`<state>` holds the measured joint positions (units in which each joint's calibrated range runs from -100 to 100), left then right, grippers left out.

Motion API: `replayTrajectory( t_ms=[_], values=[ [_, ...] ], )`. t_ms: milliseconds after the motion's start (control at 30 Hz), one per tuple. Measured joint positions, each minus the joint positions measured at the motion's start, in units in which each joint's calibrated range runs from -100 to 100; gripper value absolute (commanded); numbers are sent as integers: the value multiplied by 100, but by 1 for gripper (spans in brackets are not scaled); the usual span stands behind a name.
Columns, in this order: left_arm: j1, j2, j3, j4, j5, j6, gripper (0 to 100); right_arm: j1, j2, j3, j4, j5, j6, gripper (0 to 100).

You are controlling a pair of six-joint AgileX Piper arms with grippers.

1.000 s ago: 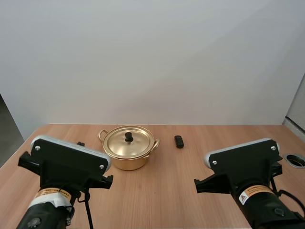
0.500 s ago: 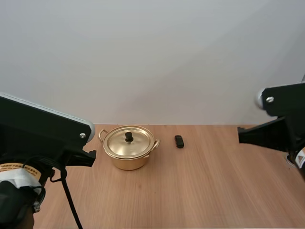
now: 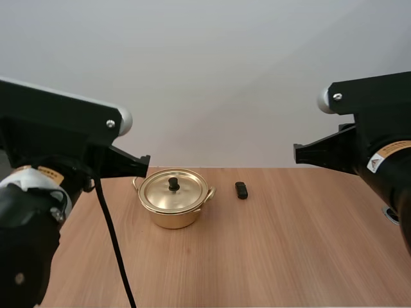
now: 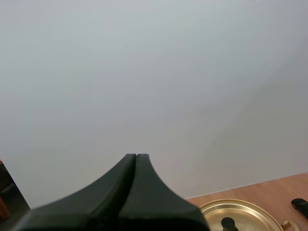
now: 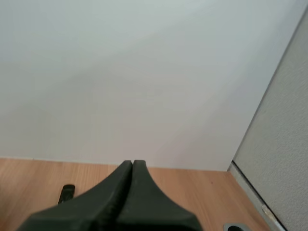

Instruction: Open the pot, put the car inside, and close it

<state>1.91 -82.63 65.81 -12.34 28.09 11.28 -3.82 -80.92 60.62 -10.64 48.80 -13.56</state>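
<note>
A gold pot [image 3: 173,212] stands on the wooden table with its lid [image 3: 173,191] on, a black knob [image 3: 173,184] at the lid's centre. A small dark car [image 3: 241,190] lies on the table just right of the pot. In the left wrist view my left gripper [image 4: 136,156] is shut, its fingers lying together as one wedge, raised above and short of the pot's lid [image 4: 240,216]; the car [image 4: 301,207] lies beyond the pot. My right gripper [image 5: 132,163] is likewise shut, high over the table, with the car [image 5: 66,192] ahead of it.
Both arms' bodies stand raised at the sides of the high view, the left arm [image 3: 58,154] near the pot's left handle and the right arm [image 3: 366,138] well apart from the car. A round metal-rimmed hole [image 3: 390,215] sits in the table at the right edge.
Both arms have risen from low over the table's near edge and swung outward, then slightly back inward. The pot and the car have not moved.
</note>
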Motion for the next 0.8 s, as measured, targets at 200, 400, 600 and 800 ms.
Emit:
replayTrajectory(
  t_ms=[200, 400, 600, 800],
  values=[
    [0, 1114, -1065, -1022, 1139, 904, 0, -36, 1154, 0, 1001, 146, -875, 0],
    [0, 2329, -2198, -1368, 2694, 1599, 32, -36, 2048, 0, 2036, 36, -1780, 0],
    [-7, 3507, -2980, -1439, 4190, 1491, 84, -36, 2228, 0, 3037, 16, -2679, 0],
    [-21, 4624, -3445, -1498, 4822, 1413, 84, -36, 2228, 0, 4055, -210, -3548, 0]
  ],
)
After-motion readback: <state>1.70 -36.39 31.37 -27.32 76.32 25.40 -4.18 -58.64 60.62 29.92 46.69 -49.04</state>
